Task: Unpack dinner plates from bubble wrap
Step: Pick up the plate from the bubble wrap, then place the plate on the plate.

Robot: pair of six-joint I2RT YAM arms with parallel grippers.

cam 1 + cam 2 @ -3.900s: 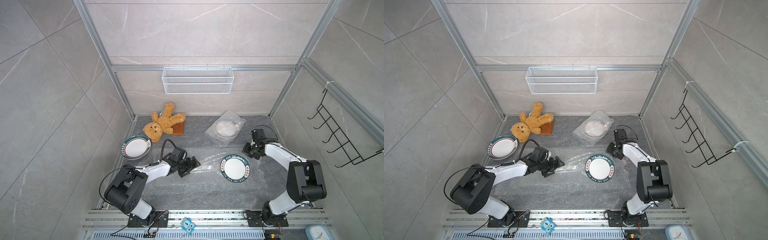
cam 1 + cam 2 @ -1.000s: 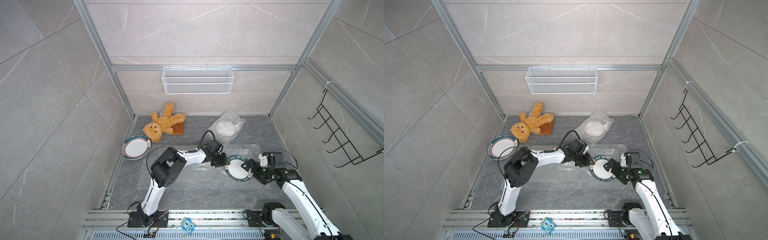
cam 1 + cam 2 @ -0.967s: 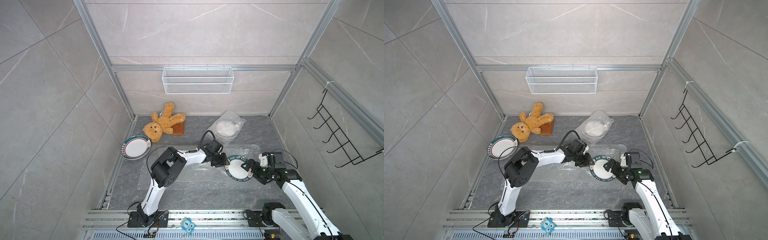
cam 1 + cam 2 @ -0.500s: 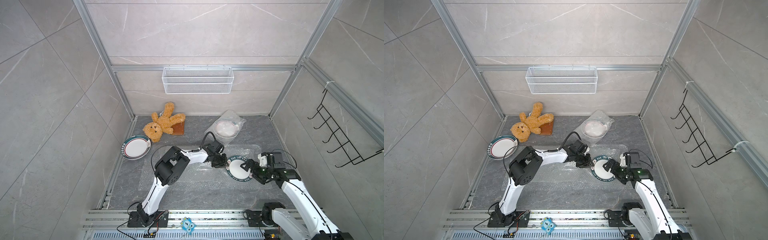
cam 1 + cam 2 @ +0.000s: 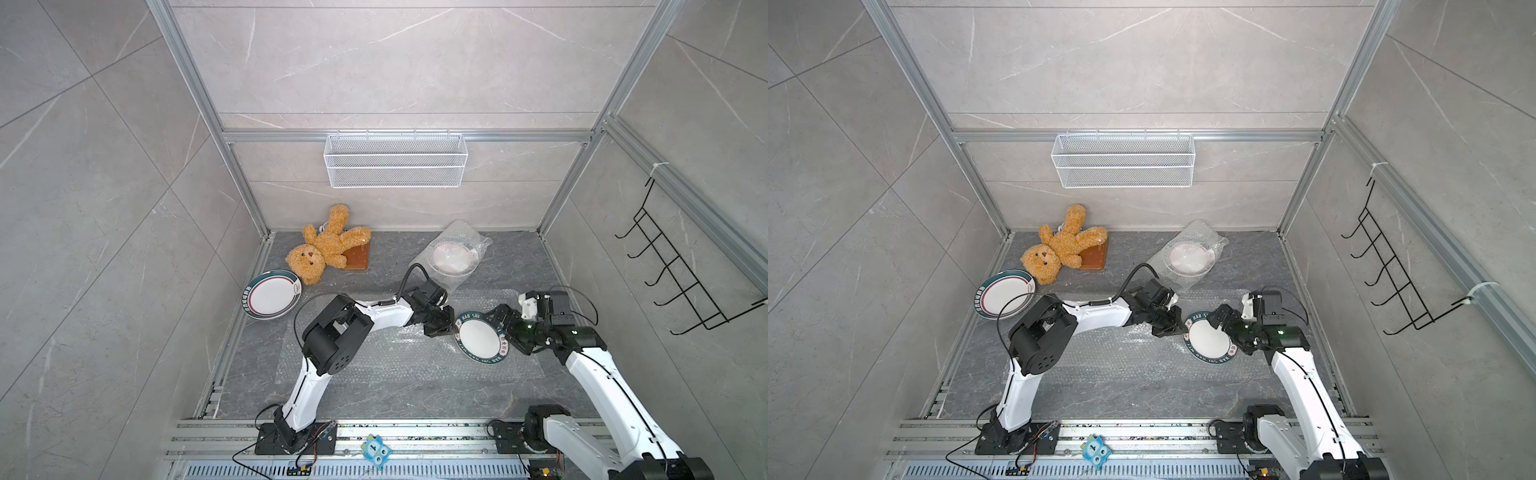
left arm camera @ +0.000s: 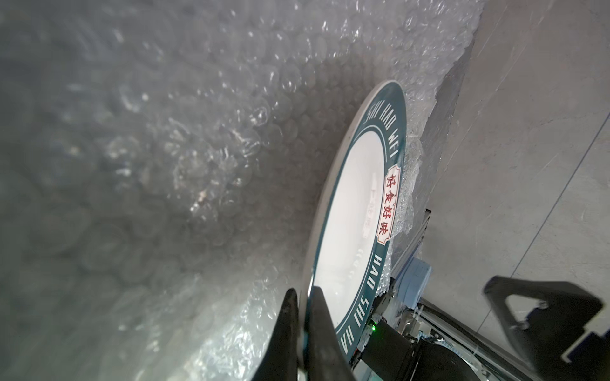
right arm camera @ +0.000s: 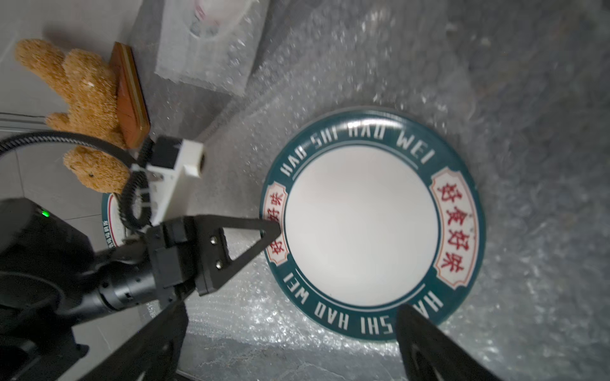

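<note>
Green-rimmed dinner plate (image 5: pixel 478 343) on flat bubble wrap (image 5: pixel 395 361), between both hands | left hand (image 6: pixel 304 297) clamped on rim edge | right hand (image 5: pixel 508 332) spread wide, empty, just beside opposite rim | advice: lift slowly, keep level, guard against sheet clinging underneath

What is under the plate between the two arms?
A flat bubble wrap sheet spreads out under the plate. Whatever lies directly beneath its middle is covered.

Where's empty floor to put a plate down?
Bare floor: between the teddy bear and the wrapped plate, and in front, between the bubble wrap sheet and the rail. Crowded: around the middle plate, with the left pincer and right pincer.
</note>
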